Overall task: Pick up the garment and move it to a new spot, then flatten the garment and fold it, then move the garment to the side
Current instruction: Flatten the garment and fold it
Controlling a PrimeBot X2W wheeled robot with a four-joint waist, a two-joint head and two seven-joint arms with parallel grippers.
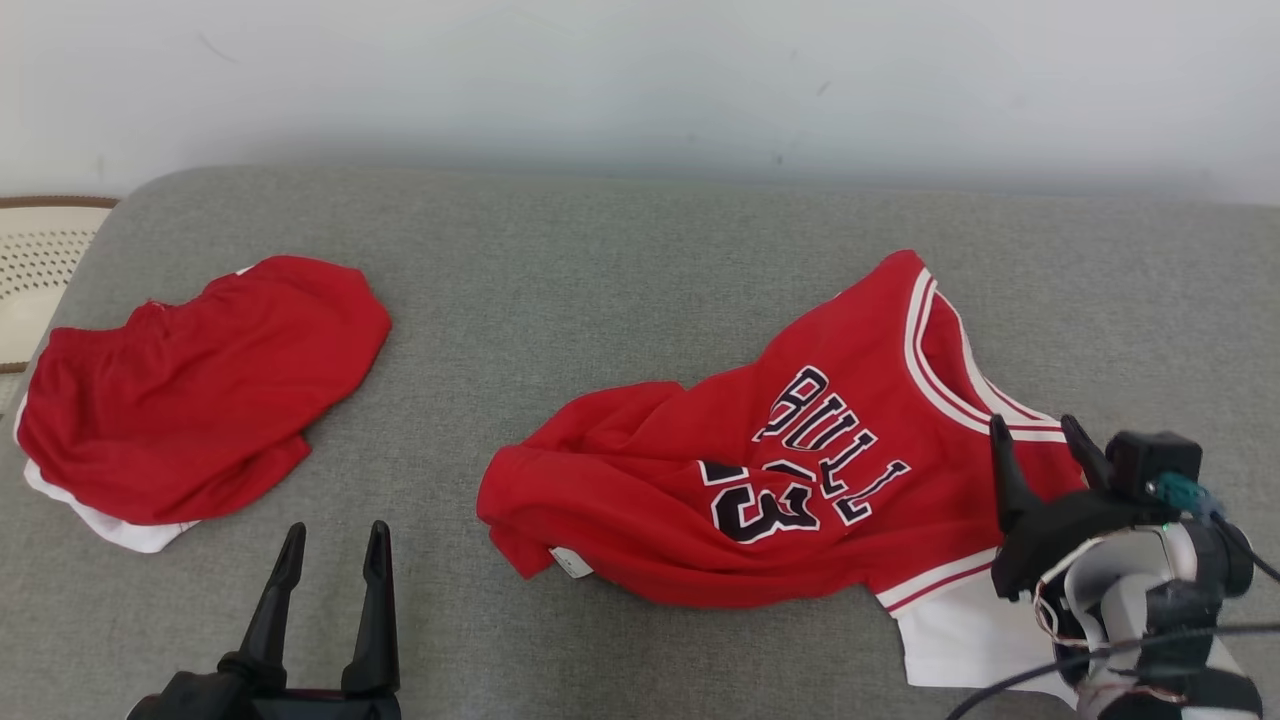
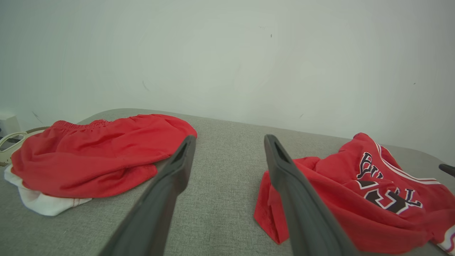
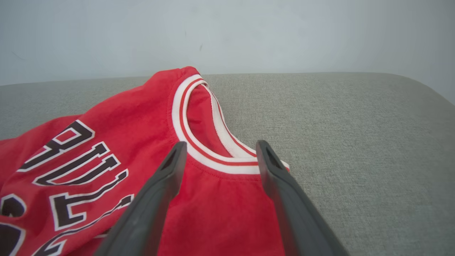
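The garment (image 1: pixel 780 470) is a red basketball jersey with white trim and black lettering, lying crumpled on the grey cushion at centre right; it also appears in the left wrist view (image 2: pixel 373 199) and the right wrist view (image 3: pixel 124 153). My right gripper (image 1: pixel 1040 435) stands open over the jersey's right edge, near the white-trimmed neckline (image 3: pixel 213 156), its fingers above the cloth with nothing between them. My left gripper (image 1: pixel 335 545) is open at the lower left, over bare cushion between the two red pieces, apart from both.
Red shorts (image 1: pixel 200 390) with a white lining lie on the left of the grey cushion (image 1: pixel 600 280). A cream perforated basket (image 1: pixel 40 270) sits past the cushion's left edge. A pale wall runs behind.
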